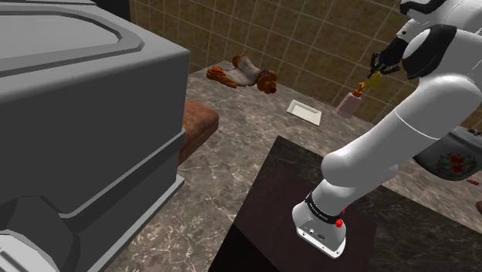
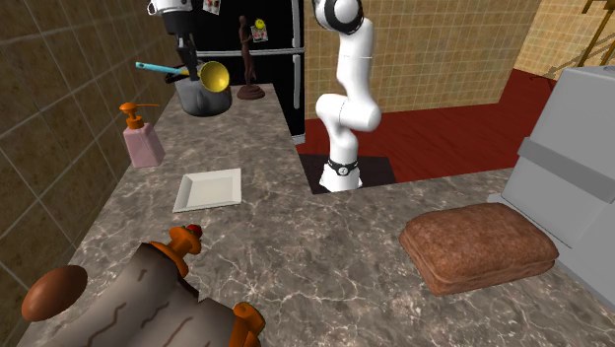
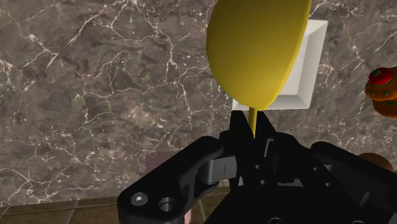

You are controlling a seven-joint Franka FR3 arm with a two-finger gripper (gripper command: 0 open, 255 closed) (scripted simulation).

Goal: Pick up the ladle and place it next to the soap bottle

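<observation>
Clamping the thin stem of a ladle (image 3: 254, 51) with a yellow bowl and teal handle, the all-black gripper (image 3: 252, 137) holds it aloft above the grey marbled countertop (image 2: 325, 246). Pink soap bottle with orange pump (image 2: 143, 143) stands below, near a white square plate (image 2: 209, 189).

Arm (image 2: 350, 74): we log white rounded shells with dark joints.
Base collar (image 1: 321, 210): we see 1 black band with small white markings and 1 red dot.
Gripper (image 3: 253, 137): we note all-black housing with 2 round fasteners.
</observation>
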